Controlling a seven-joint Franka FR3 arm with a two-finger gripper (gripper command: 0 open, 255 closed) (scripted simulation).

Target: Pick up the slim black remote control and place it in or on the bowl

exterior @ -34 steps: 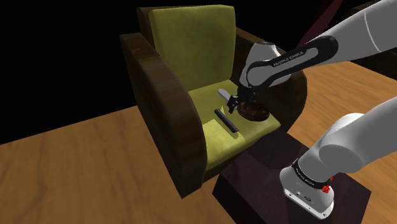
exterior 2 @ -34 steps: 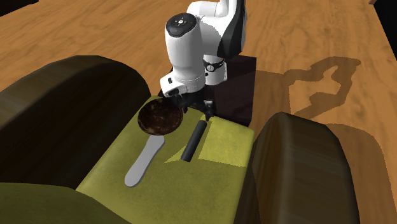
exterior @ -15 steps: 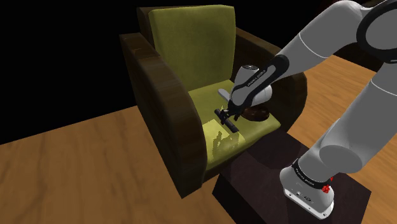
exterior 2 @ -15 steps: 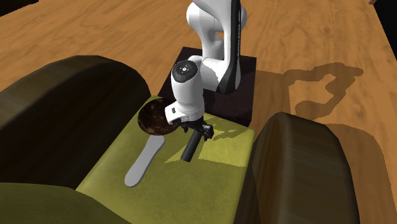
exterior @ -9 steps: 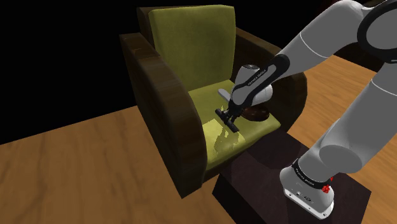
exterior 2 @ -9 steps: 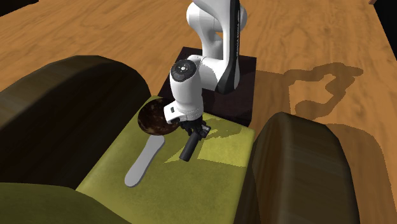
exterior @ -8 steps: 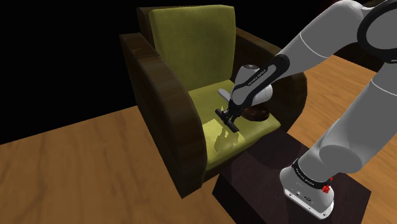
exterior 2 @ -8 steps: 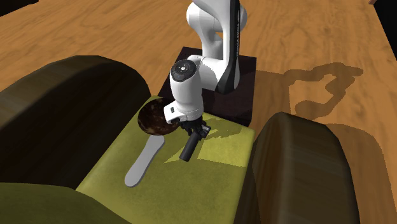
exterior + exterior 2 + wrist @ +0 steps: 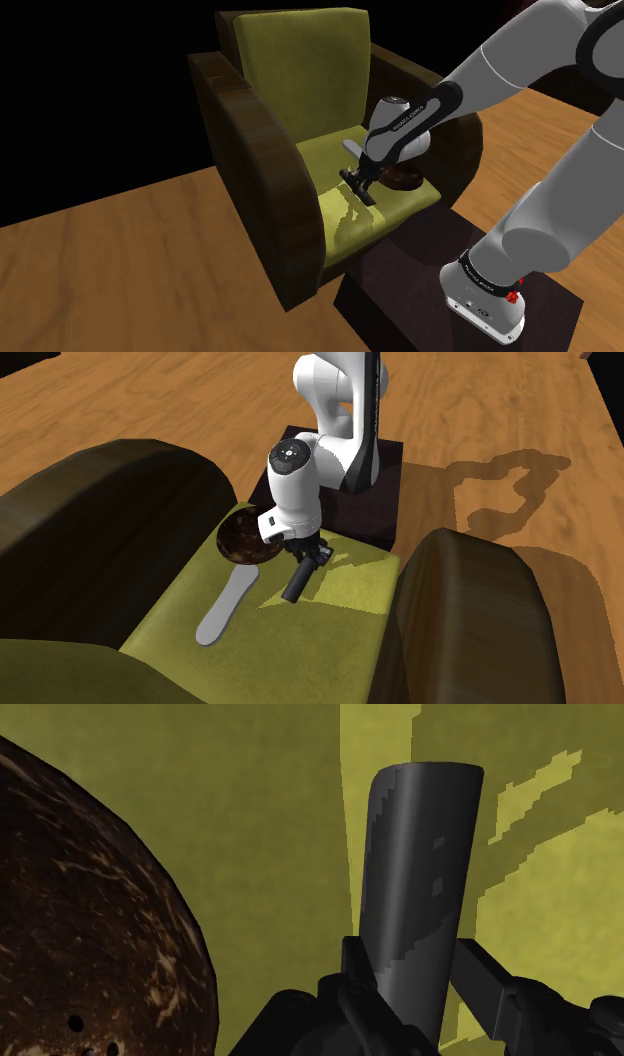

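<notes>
A slim black remote [image 9: 415, 894] sits clasped between my two black fingers, its long body sticking out past them over the olive seat cushion [image 9: 280, 824]. My gripper [image 9: 308, 555] is shut on the end of the remote [image 9: 297, 584] nearer the stand, just above the cushion. In the shoulder view the gripper [image 9: 359, 181] holds the remote [image 9: 370, 196] at mid-seat. The dark brown speckled bowl [image 9: 243, 539] rests on the cushion right beside the gripper. My arm hides most of the bowl [image 9: 407, 181] in the shoulder view, and the wrist view has the bowl [image 9: 90, 924] close beside the fingers.
A flat grey remote [image 9: 225, 609] lies on the cushion beyond the bowl, toward the backrest [image 9: 295, 70]. Thick dark brown armrests [image 9: 250, 150] [image 9: 470, 612] wall in the seat on both sides. The dark stand [image 9: 380, 462] sits on a wooden floor [image 9: 160, 402].
The fingers have closed on the black remote, which lay between them a second ago. The hand has since risen slightly, taking the remote's gripped end with it.
</notes>
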